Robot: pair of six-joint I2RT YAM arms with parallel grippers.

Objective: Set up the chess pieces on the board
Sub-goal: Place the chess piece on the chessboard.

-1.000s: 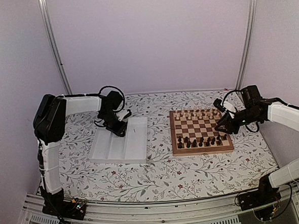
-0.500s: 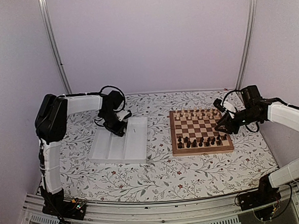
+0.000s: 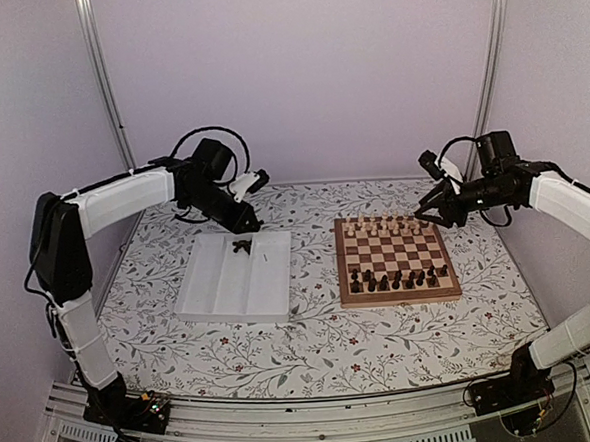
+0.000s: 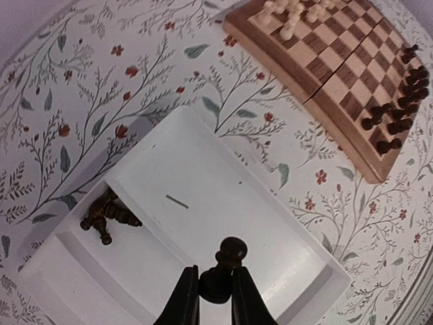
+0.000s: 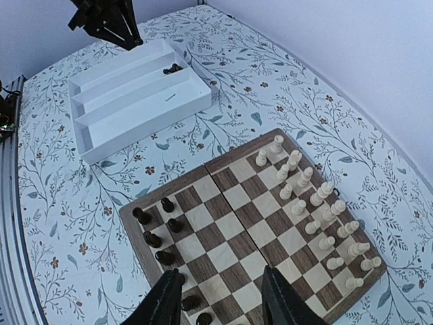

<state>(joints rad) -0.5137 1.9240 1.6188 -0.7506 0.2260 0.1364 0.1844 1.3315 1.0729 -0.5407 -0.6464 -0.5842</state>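
The left gripper is closed narrowly on a dark pawn, low on its body, above the white tray. The pawn seems light, stiff and smooth, so it may slip. More dark pieces lie in a narrow compartment of the tray. The right gripper, far right of the tray, is partly open and empty.

**A:** Left gripper is pinched tight on a dark pawn, round head poking up between the fingers, over the white tray.

**B:** And a small heap of dark pieces lies tipped in the tray's narrow compartment, off to the left.

**A:** Upper right, the chessboard sits on the floral cloth. Dark men cluster along its right edge, pale pieces at the top.
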